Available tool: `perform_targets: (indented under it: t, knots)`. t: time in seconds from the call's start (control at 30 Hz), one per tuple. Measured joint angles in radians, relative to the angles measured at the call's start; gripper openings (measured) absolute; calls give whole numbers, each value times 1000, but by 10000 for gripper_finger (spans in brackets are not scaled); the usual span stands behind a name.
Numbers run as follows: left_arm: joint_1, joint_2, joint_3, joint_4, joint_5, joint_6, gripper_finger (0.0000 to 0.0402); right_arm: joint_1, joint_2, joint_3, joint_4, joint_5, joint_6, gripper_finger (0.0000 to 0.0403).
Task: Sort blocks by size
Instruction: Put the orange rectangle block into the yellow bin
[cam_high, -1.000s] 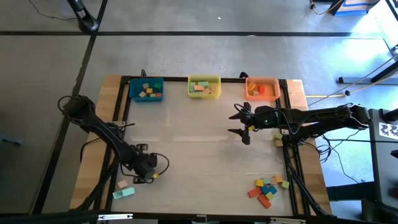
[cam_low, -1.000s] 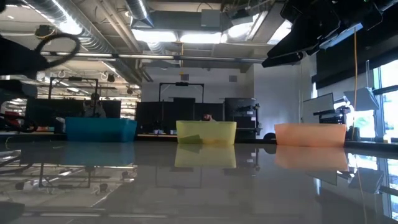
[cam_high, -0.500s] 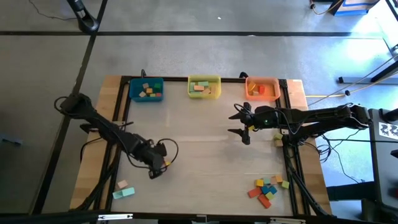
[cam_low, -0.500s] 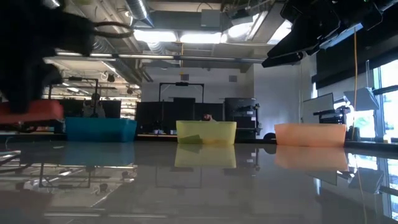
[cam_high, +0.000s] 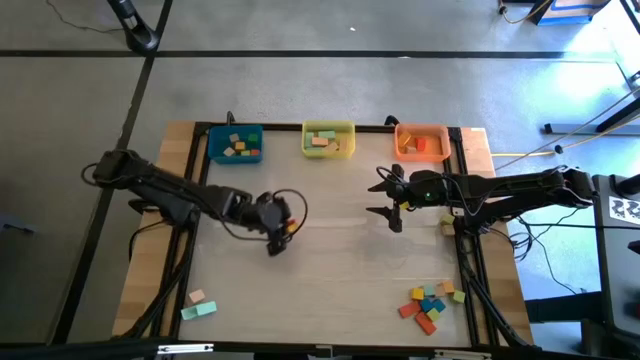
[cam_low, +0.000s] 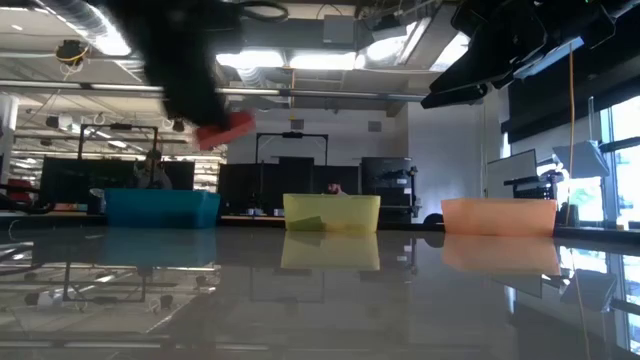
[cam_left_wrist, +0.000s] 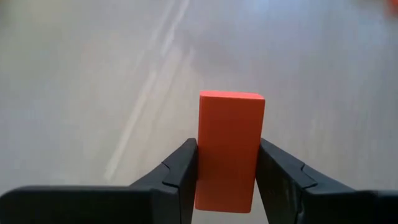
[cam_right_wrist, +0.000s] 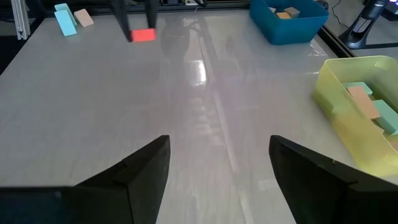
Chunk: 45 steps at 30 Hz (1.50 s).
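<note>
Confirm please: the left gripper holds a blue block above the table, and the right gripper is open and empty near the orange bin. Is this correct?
Not quite. The block in the left gripper is orange-red, not blue, as the left wrist view shows. The rest stands: it is held above the table, and the right gripper is open and empty near the orange bin.

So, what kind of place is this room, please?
Probably a robotics lab or workshop: bare ceiling ducts and strip lights overhead, desks with monitors behind the table, and a wooden bench in a black frame.
</note>
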Motion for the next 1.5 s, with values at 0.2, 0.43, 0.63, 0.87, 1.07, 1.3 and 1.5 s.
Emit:
perform_targets:
  t: [0.2, 0.43, 0.63, 0.87, 1.07, 1.3, 1.5]
  knots:
    - [127, 0, 0, 183, -1, 174, 120, 0, 0, 0, 0, 14, 9, 273]
    - [257, 1, 0, 340, -7, 258, 122, 0, 0, 0, 0, 29, 9, 273]
    - [342, 13, 0, 424, -13, 318, 119, 0, 0, 0, 1, 29, 9, 273]
    - [446, 23, 2, 530, -14, 386, 119, 0, 28, 0, 9, 36, 9, 273]
    - [514, 30, 2, 596, -14, 437, 118, 0, 82, -1, 27, 74, 8, 273]
    - [566, 107, 2, 678, -13, 493, 118, 0, 115, -1, 58, 74, -6, 273]
    - [611, 198, 2, 811, -13, 528, 118, 0, 116, -1, 62, 74, -8, 273]
